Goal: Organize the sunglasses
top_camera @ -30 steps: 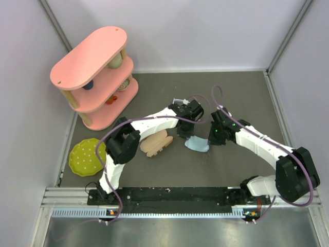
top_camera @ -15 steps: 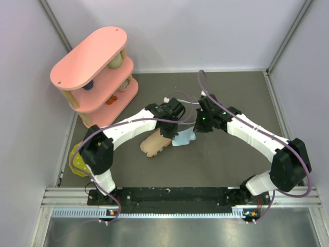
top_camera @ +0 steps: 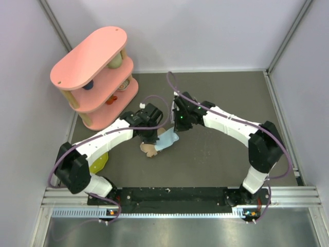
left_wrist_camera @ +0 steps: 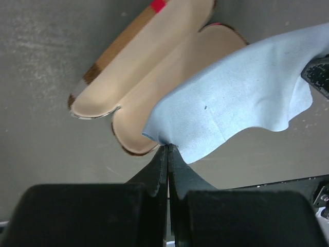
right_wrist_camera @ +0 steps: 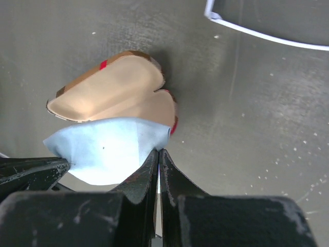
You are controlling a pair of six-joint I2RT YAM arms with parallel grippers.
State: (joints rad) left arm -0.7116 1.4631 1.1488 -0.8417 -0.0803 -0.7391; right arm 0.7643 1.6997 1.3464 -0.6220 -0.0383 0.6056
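While the left gripper (left_wrist_camera: 167, 149) is clenched on one corner of the light blue cloth (left_wrist_camera: 231, 98), which hangs over the open plaid case (left_wrist_camera: 149, 67), the right gripper (right_wrist_camera: 158, 152) pinches another corner just beside the case, and the sunglasses (right_wrist_camera: 257, 33) lie beyond the case, apart from it.

Top camera looks down from afar; both wrist cameras, close, share the open brown plaid case (left_wrist_camera: 154, 62) and blue cloth (left_wrist_camera: 241, 98).
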